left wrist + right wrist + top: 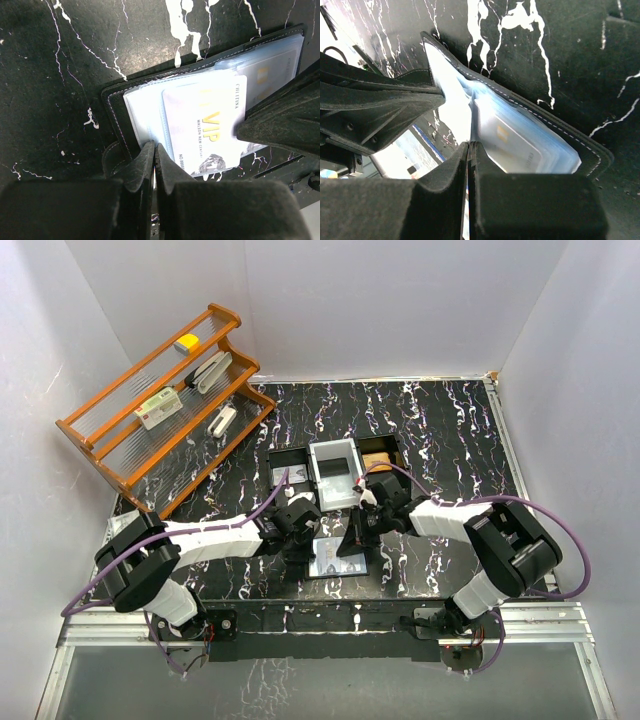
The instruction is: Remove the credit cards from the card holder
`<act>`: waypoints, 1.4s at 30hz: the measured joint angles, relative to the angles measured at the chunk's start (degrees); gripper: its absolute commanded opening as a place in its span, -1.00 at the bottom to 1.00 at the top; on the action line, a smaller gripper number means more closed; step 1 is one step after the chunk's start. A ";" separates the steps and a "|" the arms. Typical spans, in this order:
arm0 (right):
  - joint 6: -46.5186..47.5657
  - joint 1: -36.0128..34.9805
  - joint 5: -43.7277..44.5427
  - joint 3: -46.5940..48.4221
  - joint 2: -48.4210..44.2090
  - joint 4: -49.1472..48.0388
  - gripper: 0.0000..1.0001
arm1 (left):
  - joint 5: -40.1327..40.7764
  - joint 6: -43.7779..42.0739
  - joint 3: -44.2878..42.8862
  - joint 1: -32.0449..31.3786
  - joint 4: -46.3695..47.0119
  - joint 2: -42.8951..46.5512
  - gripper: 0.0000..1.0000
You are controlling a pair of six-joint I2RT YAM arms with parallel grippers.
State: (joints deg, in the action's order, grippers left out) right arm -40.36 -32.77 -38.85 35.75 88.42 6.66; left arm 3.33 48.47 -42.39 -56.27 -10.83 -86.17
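L gripper [154,150] at 9 o'clock clenched a leaf of the open card holder [338,558] & R gripper at 3 a VIP card, at the table's [450,430] 6 o'clock edge, apparently drawing the card out of its pocket.

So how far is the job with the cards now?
Done: the card holder lies open on the table. In hand: the left claw is shut on its edge and the right claw on a VIP card. Left: two VIP cards, one of them being drawn out of its pocket.
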 measured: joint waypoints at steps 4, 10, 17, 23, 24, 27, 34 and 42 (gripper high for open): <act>1.55 0.70 -0.81 0.00 0.00 1.25 -1.00 | 0.04 -0.11 0.00 0.00 0.20 -0.07 -1.00; 5.42 2.60 -2.45 0.07 0.09 4.52 -0.97 | 0.22 -0.31 0.00 -0.11 0.20 -0.04 -1.00; 8.63 4.24 -4.35 0.11 0.55 7.02 -0.96 | 0.28 -0.33 0.00 -0.11 0.20 -0.02 -1.00; 11.50 6.43 -4.57 1.01 0.55 10.58 -0.96 | 0.31 -0.33 0.00 -0.11 0.13 0.09 -0.96; 11.65 6.78 -4.61 1.05 0.55 11.06 -0.96 | 0.33 -0.33 0.00 -0.11 0.07 0.15 -0.89; 11.13 7.17 -4.74 1.07 0.55 11.32 -0.97 | 0.85 -0.68 -0.44 -0.17 -1.14 0.39 -0.70; 6.05 7.30 -4.61 0.79 0.04 8.63 -0.97 | 3.54 -2.84 -3.91 -0.31 -8.79 2.93 -0.34; 4.02 7.30 -4.22 0.79 -1.51 7.23 -0.97 | -3.26 -4.52 -6.36 -0.26 -1.36 4.72 -0.55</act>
State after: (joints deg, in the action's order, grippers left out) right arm -36.34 -25.47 -43.07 36.53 86.91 13.89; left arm 0.08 43.94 -48.75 -56.53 -12.19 -81.45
